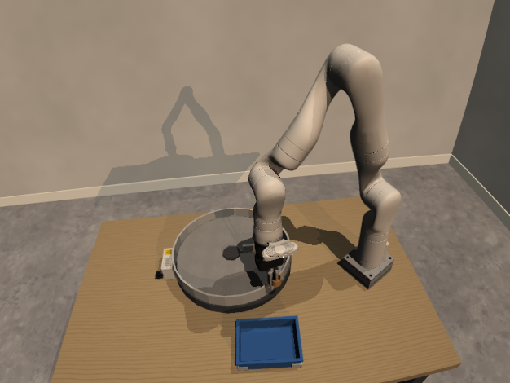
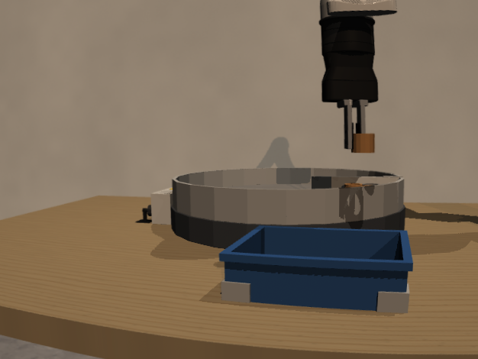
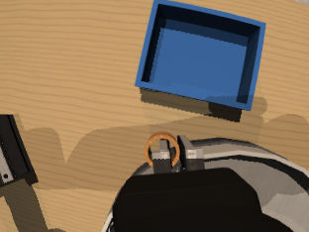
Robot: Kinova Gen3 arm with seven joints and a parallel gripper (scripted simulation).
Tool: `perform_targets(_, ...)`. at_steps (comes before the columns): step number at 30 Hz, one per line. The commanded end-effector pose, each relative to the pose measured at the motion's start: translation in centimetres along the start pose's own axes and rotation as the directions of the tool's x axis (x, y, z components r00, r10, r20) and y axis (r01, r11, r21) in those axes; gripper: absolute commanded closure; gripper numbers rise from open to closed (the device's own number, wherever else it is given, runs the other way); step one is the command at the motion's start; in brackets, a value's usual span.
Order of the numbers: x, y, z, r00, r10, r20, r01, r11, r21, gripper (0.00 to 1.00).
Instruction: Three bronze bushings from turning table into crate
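Note:
My gripper [image 1: 274, 280] [image 2: 355, 144] [image 3: 173, 146] is shut on a bronze bushing [image 1: 277, 282] [image 2: 363, 143] [image 3: 162, 150], pinching its wall. It holds the bushing in the air above the front right rim of the grey turning table [image 1: 222, 294] [image 2: 269, 201] [image 3: 264, 154]. The blue crate [image 1: 267, 319] [image 2: 316, 263] [image 3: 212, 15] stands empty on the wooden table just in front of the turning table. Another bronze bushing [image 2: 353, 185] shows just over the turning table's rim in the exterior view. The other bushings are hidden by the arm and the rim.
A small white box [image 1: 167, 258] [image 2: 159, 206] with a yellow label sits against the turning table's left side. The arm's base [image 1: 367, 267] is bolted to the table at the right.

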State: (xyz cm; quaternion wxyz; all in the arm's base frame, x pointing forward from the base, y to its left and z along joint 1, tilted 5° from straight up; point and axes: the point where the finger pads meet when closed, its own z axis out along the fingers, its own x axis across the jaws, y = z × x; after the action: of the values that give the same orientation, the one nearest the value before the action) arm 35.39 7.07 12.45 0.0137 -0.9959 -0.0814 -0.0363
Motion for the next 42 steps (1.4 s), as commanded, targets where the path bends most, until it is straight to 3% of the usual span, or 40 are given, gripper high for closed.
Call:
perform_targets(1,0.1,-0.3,0.0,1.000,-0.008,-0.002,0.008,1.000,0.000,1.00)
perform_targets(6,0.1,-0.3,0.0,1.000,-0.008,-0.002,0.008,1.000,0.000,1.00)
perform_targets(11,0.8,-5.6,-0.1,1.000,-0.007,-0.002,0.007,1.000,0.000,1.00)
perform_targets(23,0.8,-5.6,-0.1,1.000,-0.007,-0.002,0.007,1.000,0.000,1.00)
perform_targets(28,1.5,-11.0,-0.1,1.000,-0.007,-0.003,0.007,1.000,0.000,1.00)
perform_targets(40,1.5,-11.0,-0.1,1.000,-0.007,-0.003,0.007,1.000,0.000,1.00)
perform_targets(42,1.5,-11.0,1.0,1.000,-0.007,-0.003,0.007,1.000,0.000,1.00)
